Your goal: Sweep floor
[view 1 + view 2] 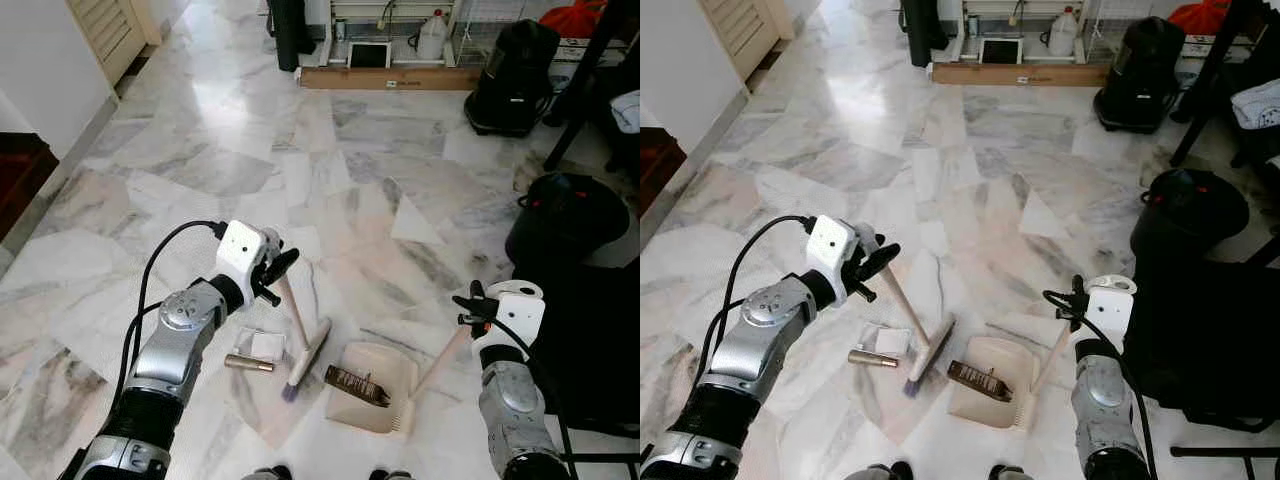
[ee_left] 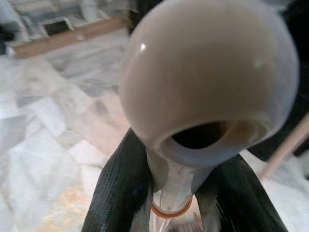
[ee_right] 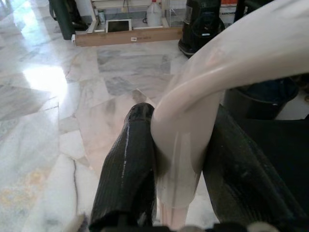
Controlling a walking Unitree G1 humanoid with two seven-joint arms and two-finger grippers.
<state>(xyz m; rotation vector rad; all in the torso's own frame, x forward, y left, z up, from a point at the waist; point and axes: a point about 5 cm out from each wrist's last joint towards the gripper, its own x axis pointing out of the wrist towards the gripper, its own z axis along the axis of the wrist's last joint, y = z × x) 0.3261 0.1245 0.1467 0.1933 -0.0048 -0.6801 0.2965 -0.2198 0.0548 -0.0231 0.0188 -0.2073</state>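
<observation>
My left gripper (image 1: 275,275) is shut on the top of a beige brush handle (image 1: 294,312); the brush head (image 1: 308,357) rests on the marble floor just left of the dustpan. My right gripper (image 1: 470,312) is shut on the beige dustpan handle (image 1: 442,361). The dustpan (image 1: 375,388) lies flat on the floor with a brown wrapper (image 1: 357,385) inside it. Left of the brush lie a crumpled white paper (image 1: 262,346) and a small gold tube (image 1: 248,363). In the wrist views the black fingers (image 2: 120,193) (image 3: 126,188) clamp each handle.
A black round bin (image 1: 565,222) stands at the right, with a dark block below it beside my right arm. A black vacuum (image 1: 512,78) and a shelf with a cardboard strip (image 1: 388,78) line the far wall. A white wall and dark step are at the left.
</observation>
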